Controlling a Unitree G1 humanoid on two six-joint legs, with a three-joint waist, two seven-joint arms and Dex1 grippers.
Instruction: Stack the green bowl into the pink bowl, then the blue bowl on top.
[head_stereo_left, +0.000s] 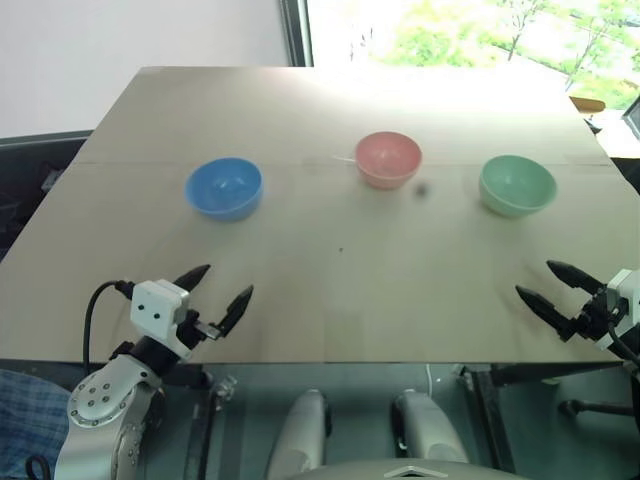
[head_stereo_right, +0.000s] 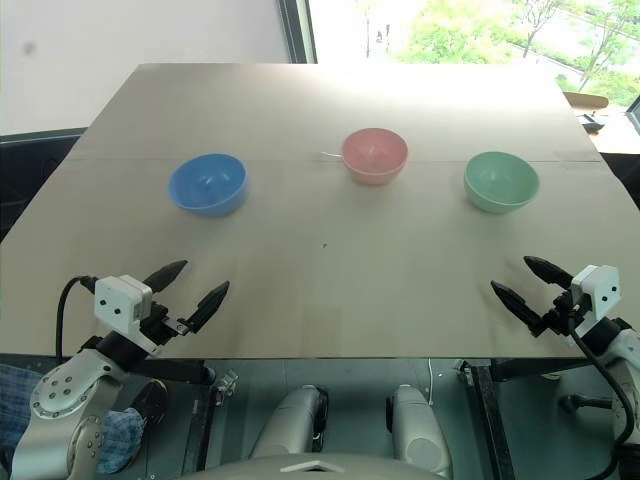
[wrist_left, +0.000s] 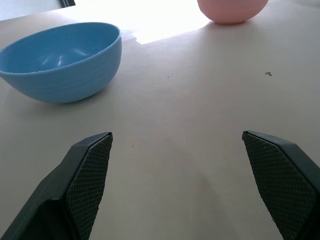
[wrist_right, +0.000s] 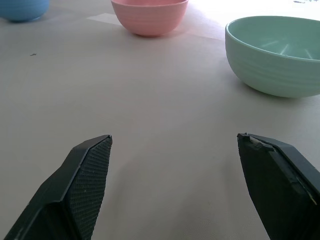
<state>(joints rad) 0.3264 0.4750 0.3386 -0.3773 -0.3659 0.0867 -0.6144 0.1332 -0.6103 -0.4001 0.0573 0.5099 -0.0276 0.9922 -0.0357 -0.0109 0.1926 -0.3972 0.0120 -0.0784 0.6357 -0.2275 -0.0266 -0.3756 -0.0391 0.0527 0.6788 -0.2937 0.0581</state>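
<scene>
Three small round bowls stand upright in a loose row across the far half of a pale wooden table (head_stereo_left: 330, 300), well apart from one another and each one empty. The blue bowl (head_stereo_left: 224, 188) is on the robot's left side. It is sky-blue, smooth and plain, with a thin rim and faint rings on the outer wall (these rings are seen best in the left wrist view). The pink bowl (head_stereo_left: 388, 159) stands in the middle of the row and a little farther back than the other two; its colour is a soft salmon. The green bowl (head_stereo_left: 517, 185) is on the robot's right side, mint-green, with the same shape and about the same size as the others. Inside it, some faint lines run toward the bottom (the right wrist view shows them). Nothing is stacked yet.

The left gripper (head_stereo_left: 221, 292) hovers over the near edge of the table, in front of the blue bowl and well apart from it. Its two black fingers stand wide apart and hold nothing. The right gripper (head_stereo_right: 533, 280) hovers over the near right part of the table, on the near side of the green bowl and also apart from it. Its fingers are spread wide too, with only bare table between them.

Beyond the far edge of the table there is a bright window (head_stereo_left: 470, 30) with green trees behind it.
</scene>
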